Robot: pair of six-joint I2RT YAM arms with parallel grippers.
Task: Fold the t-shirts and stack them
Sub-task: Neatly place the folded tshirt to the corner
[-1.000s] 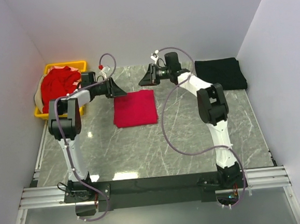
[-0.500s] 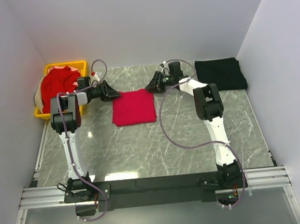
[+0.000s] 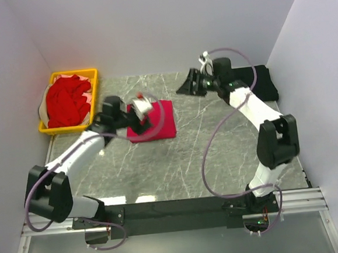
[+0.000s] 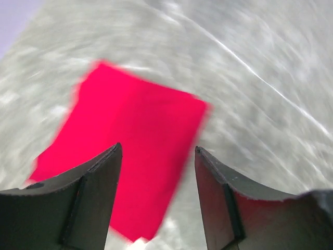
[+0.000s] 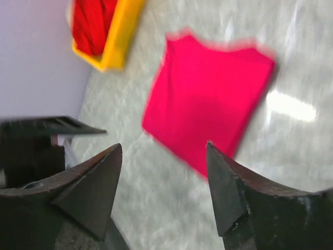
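Toward the back of the tabletop the folded red t-shirt lies flat and square, ready, I judge, for stacking on the black t-shirt at far right; my left arm is raised, the left pincer open over the shirt's left edge, while the right pincer hangs raised, open and empty.

— What kind of place is this?

— A robot lab, I think, a small test cell. One robot arm and a second arm are bolted to a metal rail at the bottom of the frame, with loose cables hanging from them.

— Not a home, then?

— No. Plain white walls close the marble-look table on three sides. A yellow basket of red t-shirts stands at upper left like a prop.
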